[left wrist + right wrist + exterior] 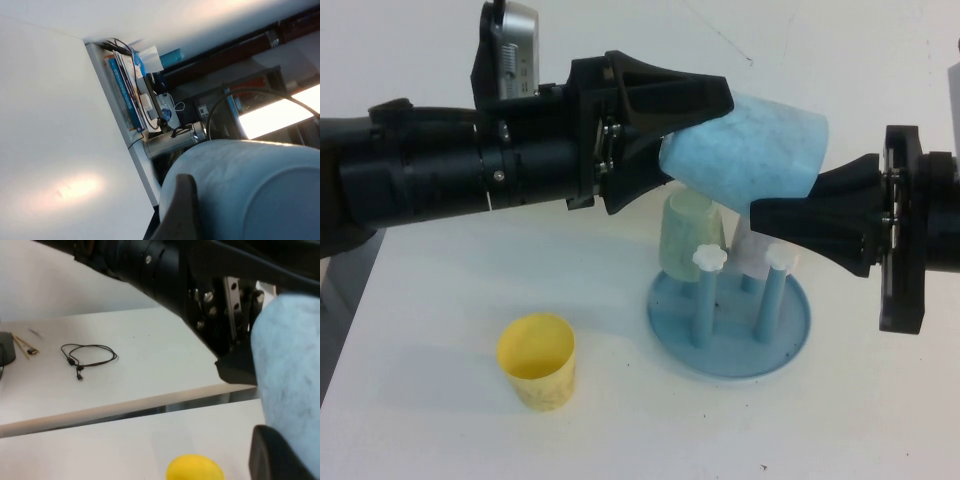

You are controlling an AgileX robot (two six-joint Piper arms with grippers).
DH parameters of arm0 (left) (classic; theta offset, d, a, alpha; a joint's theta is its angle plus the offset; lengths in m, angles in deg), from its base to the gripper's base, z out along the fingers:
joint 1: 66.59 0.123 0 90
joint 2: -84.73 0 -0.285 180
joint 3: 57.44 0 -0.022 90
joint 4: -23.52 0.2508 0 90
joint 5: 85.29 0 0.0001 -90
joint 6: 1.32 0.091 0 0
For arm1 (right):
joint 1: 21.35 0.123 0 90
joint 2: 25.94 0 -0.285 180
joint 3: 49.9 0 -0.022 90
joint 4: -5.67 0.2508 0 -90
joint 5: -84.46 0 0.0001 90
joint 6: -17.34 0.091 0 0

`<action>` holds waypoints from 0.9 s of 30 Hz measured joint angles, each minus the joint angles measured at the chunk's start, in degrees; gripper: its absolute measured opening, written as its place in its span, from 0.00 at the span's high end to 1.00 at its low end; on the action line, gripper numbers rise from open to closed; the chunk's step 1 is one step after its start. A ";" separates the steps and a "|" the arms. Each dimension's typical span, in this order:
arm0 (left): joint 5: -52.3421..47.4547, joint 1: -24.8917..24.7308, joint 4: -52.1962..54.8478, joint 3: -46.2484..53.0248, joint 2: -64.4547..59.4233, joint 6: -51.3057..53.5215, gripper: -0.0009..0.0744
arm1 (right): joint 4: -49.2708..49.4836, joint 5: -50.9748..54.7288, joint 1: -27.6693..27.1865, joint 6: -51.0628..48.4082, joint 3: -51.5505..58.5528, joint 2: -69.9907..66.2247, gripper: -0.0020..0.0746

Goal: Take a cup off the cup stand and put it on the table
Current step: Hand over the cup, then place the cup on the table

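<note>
Blue cup held in the air between both arms, above the stand.

The white surface [440,430] carries a yellow cup [538,360] standing open end up near the front and, to its right, the round blue cup stand [730,320] with white-capped pegs; a pale green cup [692,232] sits inverted on a rear peg. In the right wrist view a second white top behind holds a coiled black cable [87,356]. The left tool [695,125] reaches in level from the left, its fingers closed on the base end of the light blue speckled cup [750,150], which lies tilted on its side well clear of the pegs. The right tool [775,205] comes in from the right, its dark finger against the cup's rim end; whether it grips cannot be told.
</note>
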 joint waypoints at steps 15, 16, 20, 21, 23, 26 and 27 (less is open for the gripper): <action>-8.40 3.54 3.71 -0.10 -0.12 5.23 0.12 | 1.35 -2.56 0.00 0.46 -0.48 0.25 0.94; -9.42 4.53 3.71 -0.10 -0.12 5.23 0.12 | 1.23 -3.49 0.00 1.02 -0.48 0.68 0.94; -11.08 9.43 3.71 -0.10 -0.12 5.26 0.13 | -2.13 -8.75 0.00 5.32 -0.48 3.51 0.94; -11.12 10.44 3.71 -0.10 -0.02 5.26 0.13 | -3.68 -10.15 0.00 6.66 -0.48 4.28 0.94; -11.21 11.85 3.81 -0.10 -0.02 5.26 0.14 | -7.73 -12.44 0.00 11.28 -0.48 6.42 0.94; -11.38 14.27 8.27 -0.12 0.46 5.53 0.28 | -18.39 -13.41 0.00 21.87 -1.33 9.23 0.94; -11.51 14.68 11.10 -0.12 0.46 5.53 0.37 | -22.64 -13.17 0.00 25.98 -2.09 9.87 0.94</action>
